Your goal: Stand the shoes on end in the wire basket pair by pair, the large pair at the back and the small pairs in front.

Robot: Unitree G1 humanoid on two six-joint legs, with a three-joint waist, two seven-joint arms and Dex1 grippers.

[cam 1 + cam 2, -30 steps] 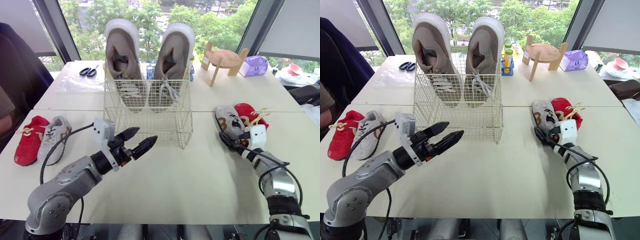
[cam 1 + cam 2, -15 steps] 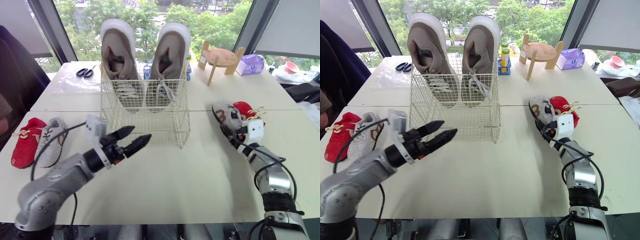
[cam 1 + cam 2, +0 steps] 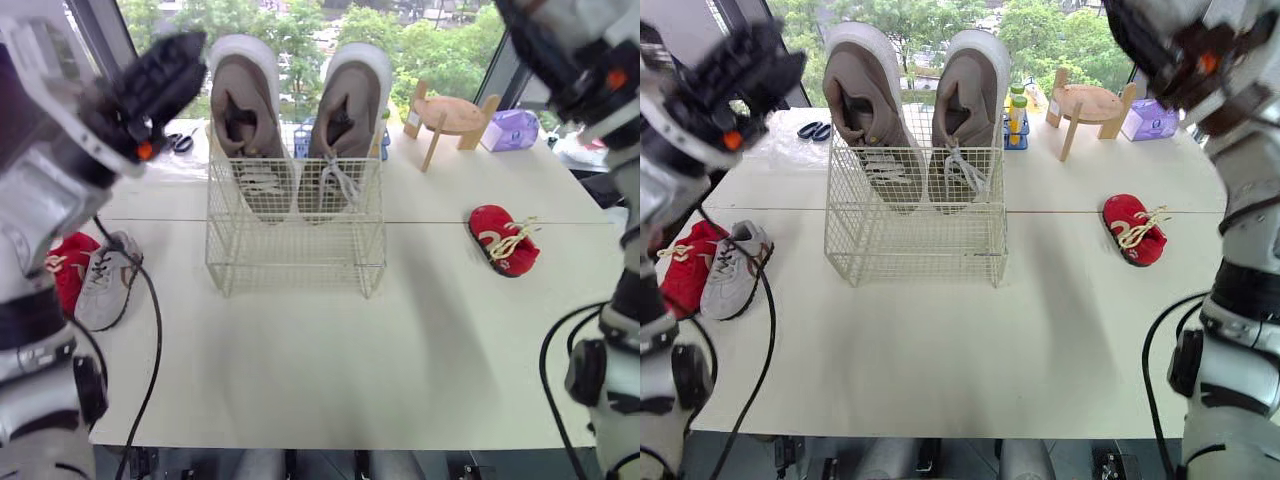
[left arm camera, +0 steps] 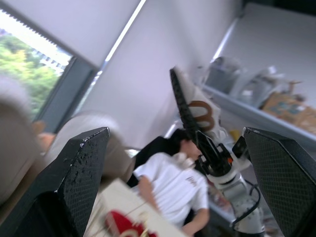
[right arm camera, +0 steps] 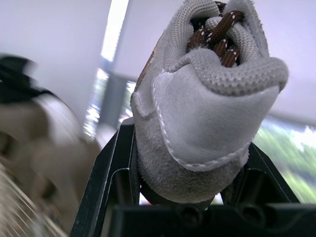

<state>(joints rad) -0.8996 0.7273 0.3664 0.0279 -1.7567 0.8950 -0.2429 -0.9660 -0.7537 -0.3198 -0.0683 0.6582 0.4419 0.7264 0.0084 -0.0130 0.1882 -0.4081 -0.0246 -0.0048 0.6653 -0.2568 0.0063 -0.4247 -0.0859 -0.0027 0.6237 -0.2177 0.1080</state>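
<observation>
While your right gripper (image 5: 190, 165) pinches the small grey shoe (image 5: 202, 108) aloft, judge it light, its upper soft; hold the firmer sole. Your left gripper (image 4: 176, 133) hangs spread, empty. Beyond, the wire basket (image 3: 295, 250) holds the large pair (image 3: 245, 110).

White table (image 3: 300, 350) bearing wire basket (image 3: 296, 245), red shoe (image 3: 504, 240)

A: What lies at the far side of the desk (image 3: 940, 350)?
B: A wooden stand (image 3: 1087, 104), a purple box (image 3: 1148, 121) just beside it, and scissors (image 3: 812, 130) well apart, at the left
</observation>
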